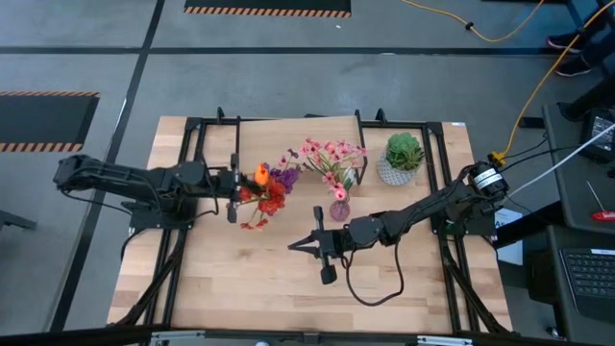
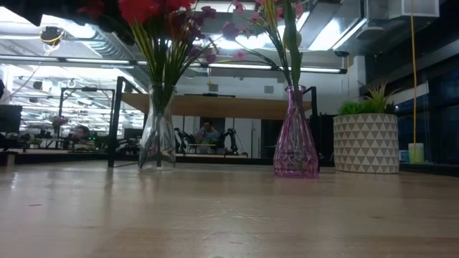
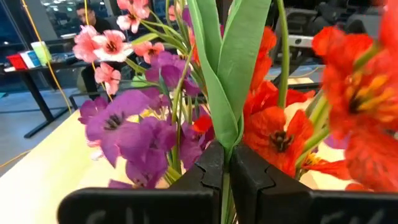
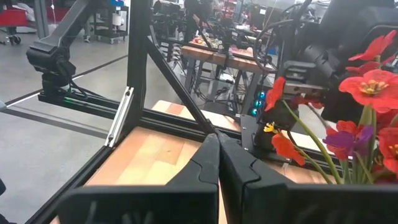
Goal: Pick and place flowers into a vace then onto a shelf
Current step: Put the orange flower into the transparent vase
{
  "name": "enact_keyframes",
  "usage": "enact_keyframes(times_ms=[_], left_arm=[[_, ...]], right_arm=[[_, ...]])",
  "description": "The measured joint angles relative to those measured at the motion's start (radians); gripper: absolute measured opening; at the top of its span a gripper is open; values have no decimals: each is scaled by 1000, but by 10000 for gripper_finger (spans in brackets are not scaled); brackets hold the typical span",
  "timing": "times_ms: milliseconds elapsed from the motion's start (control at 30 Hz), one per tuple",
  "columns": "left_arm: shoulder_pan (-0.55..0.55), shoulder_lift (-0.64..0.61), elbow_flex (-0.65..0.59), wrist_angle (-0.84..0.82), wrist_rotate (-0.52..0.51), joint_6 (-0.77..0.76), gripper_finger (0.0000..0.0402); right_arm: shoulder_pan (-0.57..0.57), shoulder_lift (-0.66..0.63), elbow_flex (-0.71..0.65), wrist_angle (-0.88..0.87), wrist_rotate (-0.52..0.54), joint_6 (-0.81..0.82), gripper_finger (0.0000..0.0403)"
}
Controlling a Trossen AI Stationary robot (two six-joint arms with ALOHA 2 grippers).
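Observation:
A clear glass vase stands on the table and holds red, purple and orange flowers on green stems. My left gripper reaches in from the table's left and is shut on one stem among these blossoms. A pink glass vase with pink flowers stands to the right of it. The light-wood shelf on black legs stands behind both vases. My right gripper is shut over the table, nearer than the pink vase, and touches nothing. My left gripper pinches a green stem with long leaves between its two fingers. It comes level from the table's left side, and the fingers lie across the stem. The leaves rise upright above the fingers. The stem below them is hidden by the gripper.
A round green plant in a white patterned pot stands at the table's far right. Black frame rails run along the table's left and right sides. Bare wood lies in the near half. People sit in the room behind.

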Motion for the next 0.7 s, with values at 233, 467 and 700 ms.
enact_keyframes(times_ms=[233,467,700], left_arm=[[0,64,0,13,0,0,8],[0,120,0,41,0,0,8],[0,132,0,35,0,0,29]], right_arm=[[0,0,0,-1,0,0,0],[0,0,0,-1,0,0,0],[0,0,0,-3,0,0,0]])
